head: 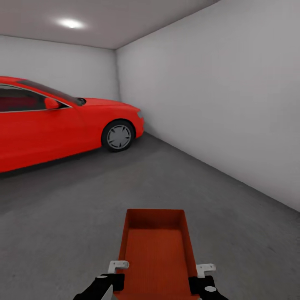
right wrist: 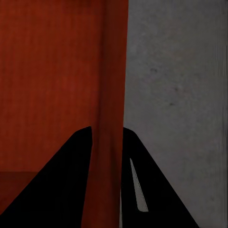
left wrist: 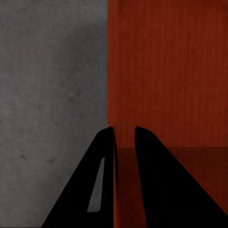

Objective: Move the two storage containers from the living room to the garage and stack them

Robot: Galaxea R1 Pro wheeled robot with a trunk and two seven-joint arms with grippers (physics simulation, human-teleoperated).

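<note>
Container (head: 156, 250) in garage, held above floor (head: 233, 233) between 2 claws. Left claw (left wrist: 124, 135) pinches left wall, right claw (right wrist: 107, 135) pinches right wall. Lower evenly, keep level, release both together, well clear of car (head: 62, 125).

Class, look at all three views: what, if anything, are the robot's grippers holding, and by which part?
One orange-red container, held by both: the left gripper pinches its left side wall, the right gripper its right side wall, one finger inside and one outside each.

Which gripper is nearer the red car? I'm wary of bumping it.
Left. The left gripper clamps the storage container's wall on the side toward the red car; the right gripper clamps the opposite wall.
</note>
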